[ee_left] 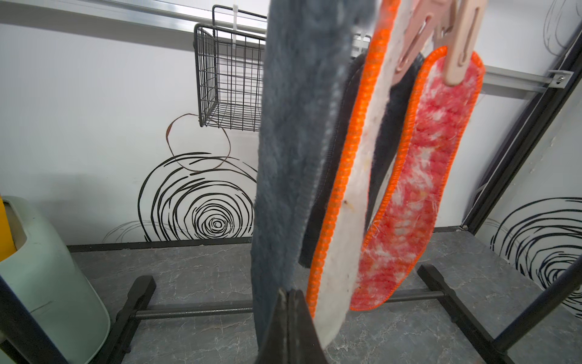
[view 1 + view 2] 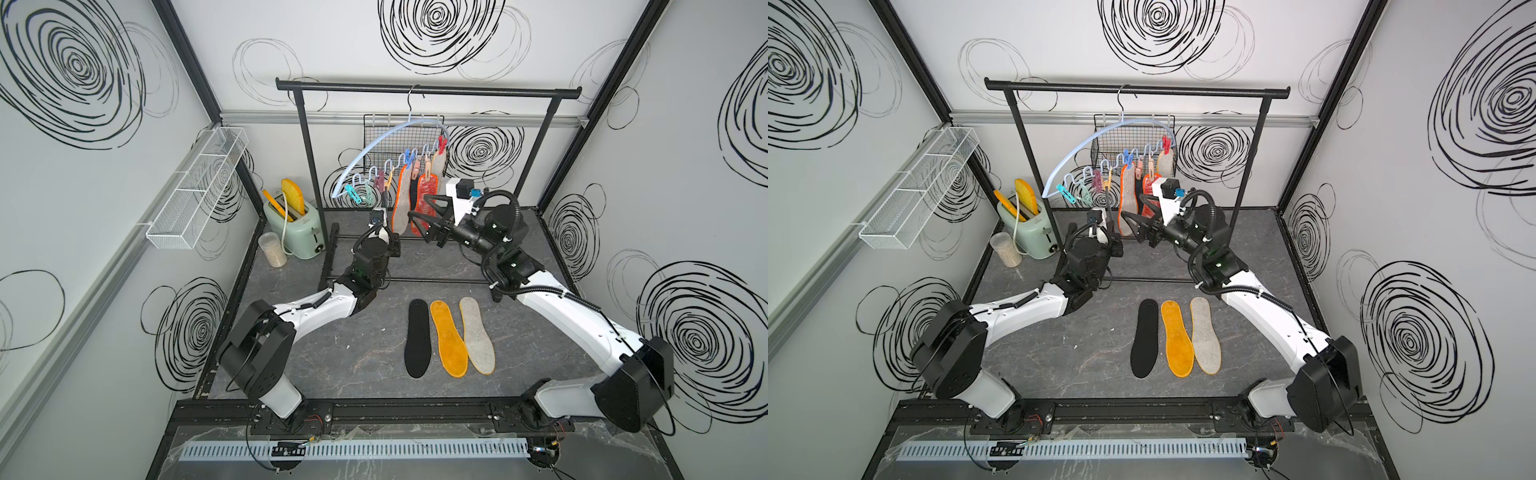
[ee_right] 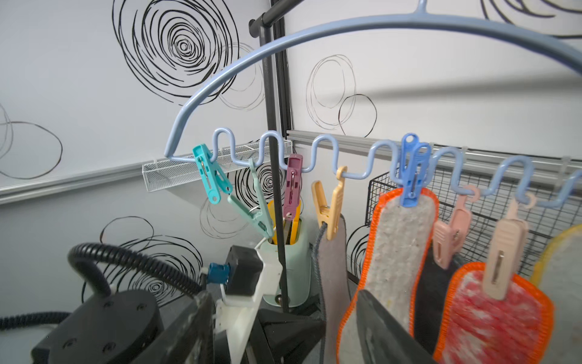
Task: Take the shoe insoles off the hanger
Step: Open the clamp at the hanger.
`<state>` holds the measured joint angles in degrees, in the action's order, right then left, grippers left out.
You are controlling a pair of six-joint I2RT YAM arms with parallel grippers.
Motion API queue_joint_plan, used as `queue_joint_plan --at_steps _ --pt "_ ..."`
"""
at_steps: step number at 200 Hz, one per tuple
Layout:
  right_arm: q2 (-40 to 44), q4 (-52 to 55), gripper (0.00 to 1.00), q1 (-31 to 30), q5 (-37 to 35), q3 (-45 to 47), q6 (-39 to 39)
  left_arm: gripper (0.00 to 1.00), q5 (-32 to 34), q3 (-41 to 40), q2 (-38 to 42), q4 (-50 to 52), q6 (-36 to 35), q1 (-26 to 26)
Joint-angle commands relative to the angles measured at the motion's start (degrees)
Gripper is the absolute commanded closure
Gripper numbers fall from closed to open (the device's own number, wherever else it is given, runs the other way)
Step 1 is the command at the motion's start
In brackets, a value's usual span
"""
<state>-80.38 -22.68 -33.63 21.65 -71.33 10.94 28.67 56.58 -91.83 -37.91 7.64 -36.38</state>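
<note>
1. Walls: white panels with black scribbled spirals.
2. Aluminium rail: runs along the back wall.
3. Bench: dark grey marbled top.
4. Garment rack: black tubular, standing at the bench's back.
5. Wire basket: black, hung on the rail.
6. Mesh shelf: white, on a side wall.
7. Toaster: mint green, back corner; clear jar just beside.

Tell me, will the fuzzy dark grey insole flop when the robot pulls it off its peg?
Probably floppy: the dark grey insole looks thin and soft, hanging from one yellow peg. Likely light, since one small peg carries it. Its fuzzy face should grip well in the jaws of the left gripper.
</note>
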Motion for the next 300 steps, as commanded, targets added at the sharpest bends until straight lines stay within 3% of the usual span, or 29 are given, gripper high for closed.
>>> queue_joint_plan --at_steps 1,55,122,199,252,300 --pt "-4.4 2.9 0.32 -1.1 -7.1 -4.8 2.0 1.0 1.1 0.0 -0.5 -4.4 -1.4 0.3" --pt "-15.1 4.3 0.39 -2.2 -8.5 -15.4 1.3 1.0 1.0 0.6 -1.5 -4.9 -2.0 0.3" --pt "-22.4 5.3 0.44 -2.8 -9.0 -24.4 1.0 1.0 -0.2 2.3 -1.8 -4.1 -2.8 0.7" --pt "-26.5 5.3 0.53 -3.1 -11.8 -30.6 1.4 1.0 0.0 1.5 -1.4 -4.2 -3.0 0.7" --pt "-27.1 4.8 0.48 -4.1 -12.6 -31.7 0.8 1.0 -0.1 1.5 -1.9 -4.5 -3.3 0.3" --pt "-27.1 4.0 0.62 -4.2 -12.1 -31.7 0.8 1.0 0.2 1.3 -2.0 -4.3 -3.3 0.3"
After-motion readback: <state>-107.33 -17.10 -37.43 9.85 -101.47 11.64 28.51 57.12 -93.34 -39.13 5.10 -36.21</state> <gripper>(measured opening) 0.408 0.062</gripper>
